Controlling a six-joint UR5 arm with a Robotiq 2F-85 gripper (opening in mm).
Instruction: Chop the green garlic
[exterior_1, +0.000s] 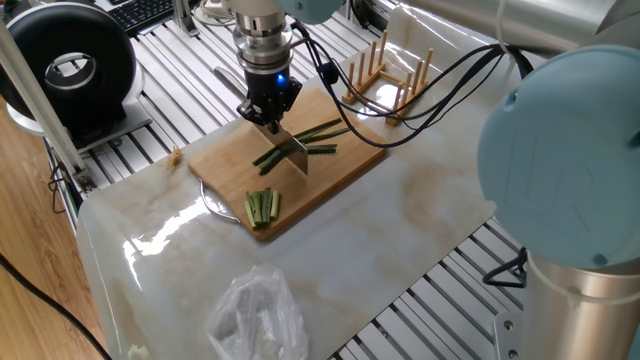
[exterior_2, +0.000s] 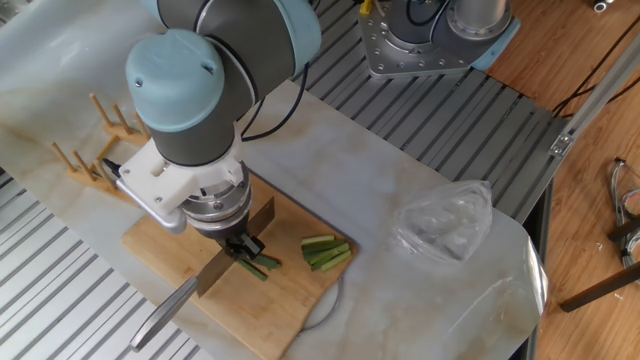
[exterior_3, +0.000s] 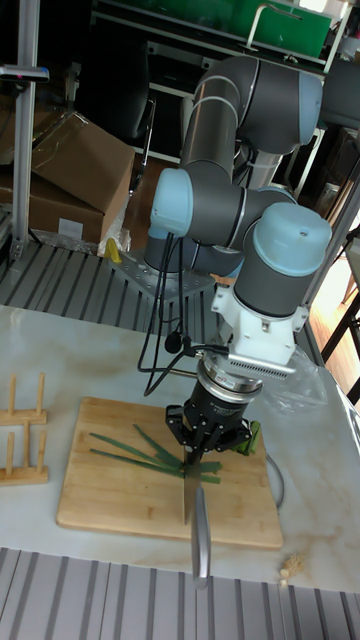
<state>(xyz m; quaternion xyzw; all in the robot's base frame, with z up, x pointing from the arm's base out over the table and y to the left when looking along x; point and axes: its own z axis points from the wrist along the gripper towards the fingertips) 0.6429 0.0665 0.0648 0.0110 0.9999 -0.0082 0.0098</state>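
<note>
- In one fixed view we see the gripper (exterior_1: 268, 118) closed on a knife (exterior_1: 295, 152), its blade standing edge-down on the wooden cutting board (exterior_1: 225, 160). The green garlic (exterior_1: 318, 131) lies as dark stalks across the board's middle, running from the blade toward 2 o'clock. A bundle of pale green sticks (exterior_1: 262, 206) sits near the board's 6 o'clock edge, well apart from the blade. A wooden rack (exterior_1: 385, 75) stands off the board at 2 o'clock; a crumpled plastic bag (exterior_1: 257, 312) lies on the marble table (exterior_1: 400, 220) at 6 o'clock.
- In the other fixed view we find the gripper (exterior_2: 240, 247) clamped around the knife (exterior_2: 225, 262), the handle pointing to 8 o'clock. Short pieces of green garlic (exterior_2: 262, 265) show just beside the blade, mostly hidden by the wrist. The pale sticks (exterior_2: 327, 251) lie at 3 o'clock from the gripper.
- In the tall fixed view the gripper (exterior_3: 203, 447) holds the knife (exterior_3: 193, 512) upright over the board (exterior_3: 110, 505), handle toward 6 o'clock. The green garlic (exterior_3: 130, 448) fans out toward 9 o'clock from the blade.
</note>
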